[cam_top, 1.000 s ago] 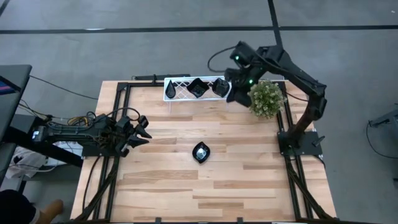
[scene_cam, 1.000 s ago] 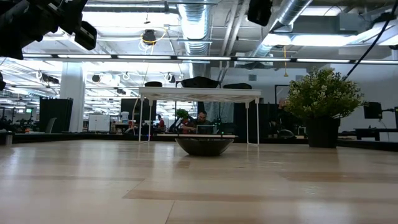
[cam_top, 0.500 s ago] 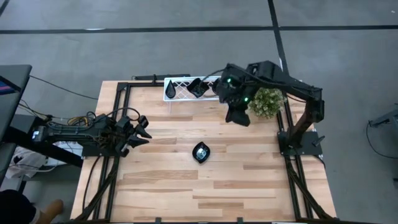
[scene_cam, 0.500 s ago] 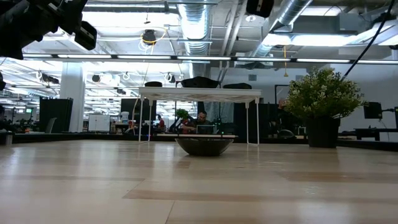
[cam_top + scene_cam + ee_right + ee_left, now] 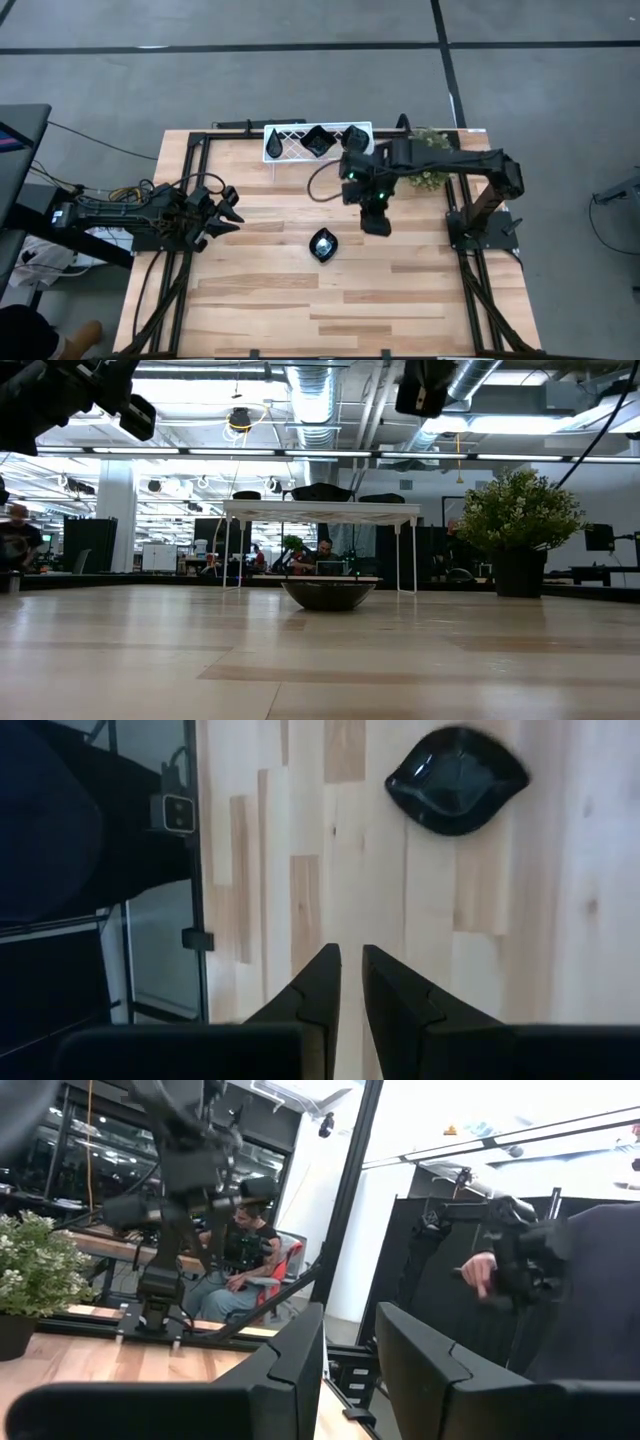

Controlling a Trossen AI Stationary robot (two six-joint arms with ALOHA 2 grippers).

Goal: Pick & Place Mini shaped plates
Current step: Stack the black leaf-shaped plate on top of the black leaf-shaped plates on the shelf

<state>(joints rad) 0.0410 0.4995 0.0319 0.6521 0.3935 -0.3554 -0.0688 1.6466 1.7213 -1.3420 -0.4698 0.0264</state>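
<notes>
Your right gripper (image 5: 376,222), jaws nearly together and empty, hovers near the leaf plate (image 5: 322,244); plant (image 5: 432,160) and rack (image 5: 285,142) behind.

We see a dark dish (image 5: 329,595) on the table (image 5: 320,660), rack (image 5: 320,512) behind it, plant (image 5: 518,525) alongside.

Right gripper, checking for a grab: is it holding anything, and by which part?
Nothing. The right gripper shows bare table between its fingers; the plate lies apart.
</notes>
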